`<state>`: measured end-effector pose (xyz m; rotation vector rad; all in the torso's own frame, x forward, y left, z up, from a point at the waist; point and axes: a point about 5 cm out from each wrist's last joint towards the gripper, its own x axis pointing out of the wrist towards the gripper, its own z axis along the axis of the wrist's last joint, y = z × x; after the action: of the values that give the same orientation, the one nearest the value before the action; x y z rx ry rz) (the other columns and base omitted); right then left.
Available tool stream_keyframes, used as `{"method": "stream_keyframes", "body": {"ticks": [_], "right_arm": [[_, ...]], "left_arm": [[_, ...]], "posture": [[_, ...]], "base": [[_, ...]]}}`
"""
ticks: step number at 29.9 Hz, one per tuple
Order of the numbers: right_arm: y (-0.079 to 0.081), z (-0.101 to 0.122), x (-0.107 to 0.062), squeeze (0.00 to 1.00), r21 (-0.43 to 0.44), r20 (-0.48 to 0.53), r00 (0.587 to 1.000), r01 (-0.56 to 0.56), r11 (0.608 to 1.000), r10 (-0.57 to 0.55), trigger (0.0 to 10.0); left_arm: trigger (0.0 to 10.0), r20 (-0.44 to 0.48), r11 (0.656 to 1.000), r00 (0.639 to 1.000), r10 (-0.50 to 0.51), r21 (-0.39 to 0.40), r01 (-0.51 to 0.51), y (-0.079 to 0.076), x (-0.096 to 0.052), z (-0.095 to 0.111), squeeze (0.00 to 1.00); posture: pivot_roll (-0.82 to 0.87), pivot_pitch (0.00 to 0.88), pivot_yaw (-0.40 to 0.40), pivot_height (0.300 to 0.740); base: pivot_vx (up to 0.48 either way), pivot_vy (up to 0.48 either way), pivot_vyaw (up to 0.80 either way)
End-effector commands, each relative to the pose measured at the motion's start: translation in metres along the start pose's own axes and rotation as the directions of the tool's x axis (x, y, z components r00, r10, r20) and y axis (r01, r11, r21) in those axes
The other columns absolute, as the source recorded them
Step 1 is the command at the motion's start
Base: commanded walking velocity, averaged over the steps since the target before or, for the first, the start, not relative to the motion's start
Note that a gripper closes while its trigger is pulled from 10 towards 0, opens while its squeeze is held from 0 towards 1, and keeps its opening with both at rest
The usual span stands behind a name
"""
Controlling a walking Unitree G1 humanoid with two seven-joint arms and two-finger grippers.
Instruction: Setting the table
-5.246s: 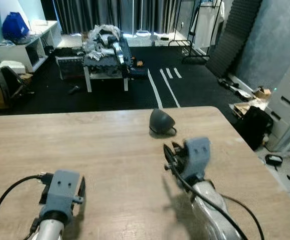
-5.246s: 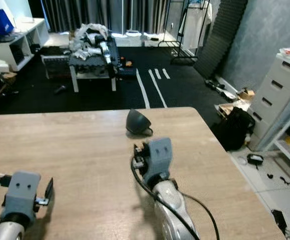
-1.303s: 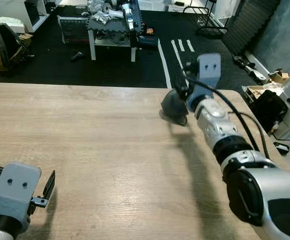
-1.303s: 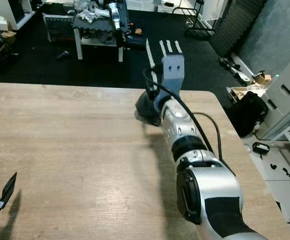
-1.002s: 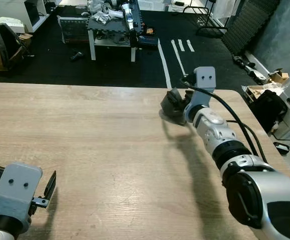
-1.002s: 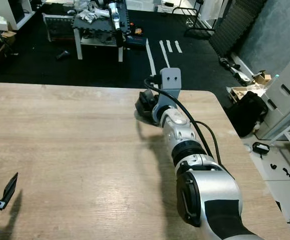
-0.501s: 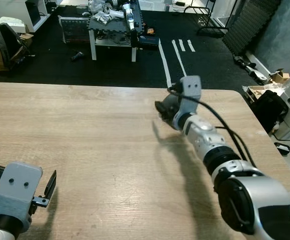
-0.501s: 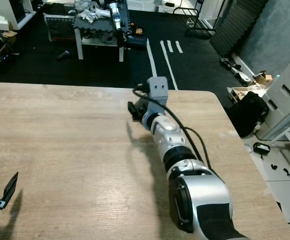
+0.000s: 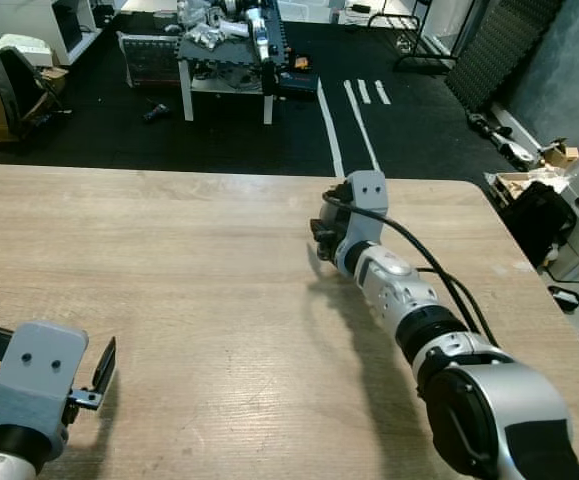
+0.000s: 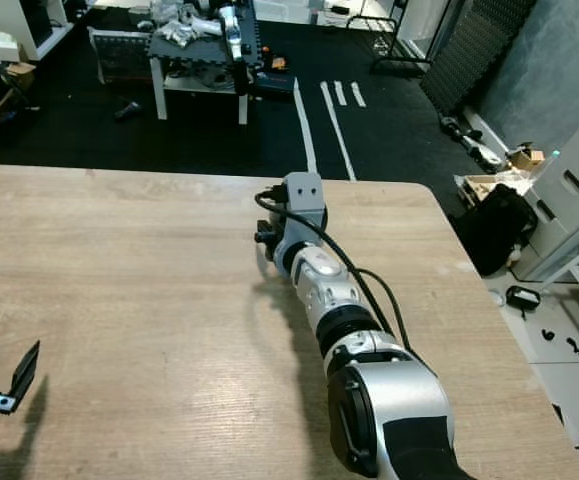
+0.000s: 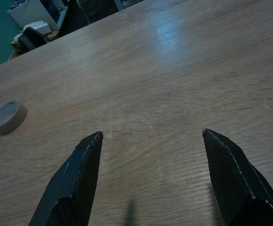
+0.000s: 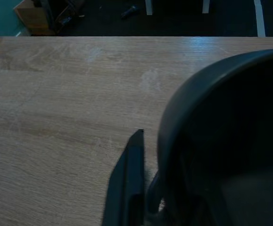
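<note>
The robot's right gripper, stretched out to the upper middle of the left eye view, now has a dark mug in its grasp. The right wrist view shows the rim pinched between its fingers, one black finger lying outside the wall and the other hidden inside. A second ago the mug sat on the wooden table near the far edge with the gripper closing in from the right. Since then the arm has swung toward the middle of the frame, and the mug has gone with it, tipped up and largely hidden behind the grey wrist housing. Whether the mug has cleared the tabletop or is dragging across it cannot be told. For setting the table, this suggests the pick-up is done and the carry to a place setting has begun.

The left gripper waits at the lower left, low over the wood, fingers spread wide and holding nothing. A roll of tape lies well apart from it.
</note>
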<state>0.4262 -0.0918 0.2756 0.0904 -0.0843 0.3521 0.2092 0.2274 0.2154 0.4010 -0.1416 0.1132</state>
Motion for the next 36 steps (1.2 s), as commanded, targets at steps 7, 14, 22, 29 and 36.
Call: {"method": "stream_keyframes", "body": {"ticks": [7, 14, 22, 29, 36], "right_arm": [[-0.009, -0.012, -0.004, 0.00, 0.054, -0.008, 0.999, 0.038, 0.998, -0.038, 0.0], [-0.018, 0.005, -0.008, 0.00, 0.098, 0.142, 0.988, 0.048, 0.994, -0.062, 0.0], [-0.031, 0.035, -0.030, 0.00, 0.094, 0.446, 0.890, 0.054, 0.994, -0.090, 10.0], [-0.033, 0.032, -0.068, 0.00, 0.044, 0.558, 0.817, 0.149, 0.988, -0.148, 10.0], [-0.054, -0.006, -0.106, 0.00, 0.112, 0.473, 0.823, 0.297, 0.948, -0.314, 10.0]], "left_arm": [[10.0, -0.022, 1.000, 1.000, 0.005, -0.007, -0.005, -0.002, 0.002, -0.007, 0.00], [10.0, -0.022, 1.000, 1.000, 0.010, -0.029, -0.011, -0.012, 0.010, -0.008, 0.00], [10.0, 0.005, 0.990, 1.000, -0.028, -0.140, 0.028, -0.041, 0.030, -0.001, 0.00], [10.0, 0.031, 0.970, 0.996, -0.081, -0.227, 0.086, -0.063, 0.046, 0.007, 0.00], [10.0, 0.015, 0.960, 0.996, -0.088, -0.264, 0.089, -0.076, 0.058, 0.005, 0.00]], "posture": [[0.28, 0.284, 0.005, 0.740], [0.27, 0.266, 0.001, 0.740], [0.22, 0.234, 0.017, 0.740], [0.17, 0.206, 0.036, 0.740], [0.12, 0.167, 0.048, 0.740]], "base": [[0.000, 0.000, 0.00], [0.000, 0.000, 0.00], [0.000, 0.000, 0.00], [0.000, 0.000, 0.00], [0.000, 0.000, 0.00]]}}
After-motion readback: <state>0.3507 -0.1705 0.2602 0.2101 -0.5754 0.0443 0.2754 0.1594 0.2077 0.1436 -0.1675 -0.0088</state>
